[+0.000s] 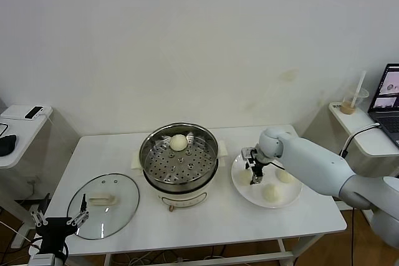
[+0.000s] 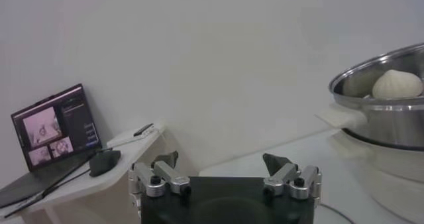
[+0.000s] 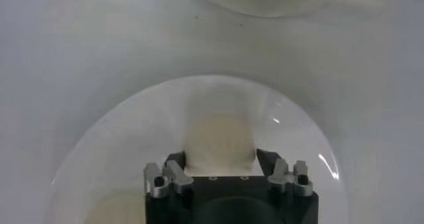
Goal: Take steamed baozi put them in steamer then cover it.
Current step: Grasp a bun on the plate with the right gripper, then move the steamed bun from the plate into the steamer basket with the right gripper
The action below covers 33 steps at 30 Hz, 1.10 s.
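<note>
Scanning from the robot's left: white table (image 1: 206, 216) carrying lid, steamer and plate.
Left pincer: (image 1: 60, 221) parked high off the table's front left corner, just beside the lid's rim; its fingers (image 2: 163, 160) spread wide with nothing between them.
Cover: round clear glass lid (image 1: 103, 206) with a metal rim and a cream-white oblong handle, lying flat on the table, left of the steamer and apart from it.
Steamer: round shiny steel pot (image 1: 179, 156) with a perforated tray, on a cream-white base with a front knob, at the table's middle; uncovered.
Baozi in steamer: one pale cream-white round bun (image 1: 179, 142) resting on the tray near the far wall.
Plate: flat white round plate (image 1: 248, 194) just right of the steamer, bearing the remaining buns.
Right pincer: (image 1: 254, 176) down over the plate's left part, its fingers (image 3: 175, 164) clenching on either side of a pale bun (image 3: 220, 139) that sits on the plate.
Other buns: two (image 1: 270, 192) (image 1: 285, 176) lying free on the plate, right of that pincer.
</note>
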Motion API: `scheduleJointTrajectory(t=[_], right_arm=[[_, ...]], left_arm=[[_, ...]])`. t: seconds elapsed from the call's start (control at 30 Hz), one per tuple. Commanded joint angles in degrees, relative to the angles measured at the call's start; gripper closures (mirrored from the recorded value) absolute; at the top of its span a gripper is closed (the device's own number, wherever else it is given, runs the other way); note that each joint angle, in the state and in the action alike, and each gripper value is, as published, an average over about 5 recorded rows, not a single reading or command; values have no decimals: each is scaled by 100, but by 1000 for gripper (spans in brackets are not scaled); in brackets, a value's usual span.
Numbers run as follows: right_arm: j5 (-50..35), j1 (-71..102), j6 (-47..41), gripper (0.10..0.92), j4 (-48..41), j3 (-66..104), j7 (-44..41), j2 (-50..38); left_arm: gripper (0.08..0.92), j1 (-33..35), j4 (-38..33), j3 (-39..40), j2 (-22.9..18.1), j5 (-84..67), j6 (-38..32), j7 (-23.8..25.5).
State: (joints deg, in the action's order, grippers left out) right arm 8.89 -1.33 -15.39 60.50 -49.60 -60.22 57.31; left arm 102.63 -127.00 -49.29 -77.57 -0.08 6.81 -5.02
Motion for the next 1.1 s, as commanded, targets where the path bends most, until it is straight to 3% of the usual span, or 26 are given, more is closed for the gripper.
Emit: scheduleJointTrajectory(t=[0.03, 0.4, 0.7, 0.9, 1.1], right_arm=[[4, -75, 13, 414, 18, -1, -140, -28], [-602, -1141, -98, 410, 869, -288, -432, -649], [-1580, -2647, -427, 404, 1566, -962, -306, -900], [-2182, -3184, -841, 396, 1788, -1171, 75, -466], [-2713, -3267, -1307, 389, 1693, -1260, 490, 634]], left_arm=[[177, 3, -6, 3, 5, -3, 0, -4], [177, -30, -42, 52, 30, -7, 7, -1], [177, -63, -70, 83, 110, -51, 19, -9], [177, -100, -69, 118, 116, -64, 23, 3], [177, -119, -62, 162, 112, -49, 32, 14]])
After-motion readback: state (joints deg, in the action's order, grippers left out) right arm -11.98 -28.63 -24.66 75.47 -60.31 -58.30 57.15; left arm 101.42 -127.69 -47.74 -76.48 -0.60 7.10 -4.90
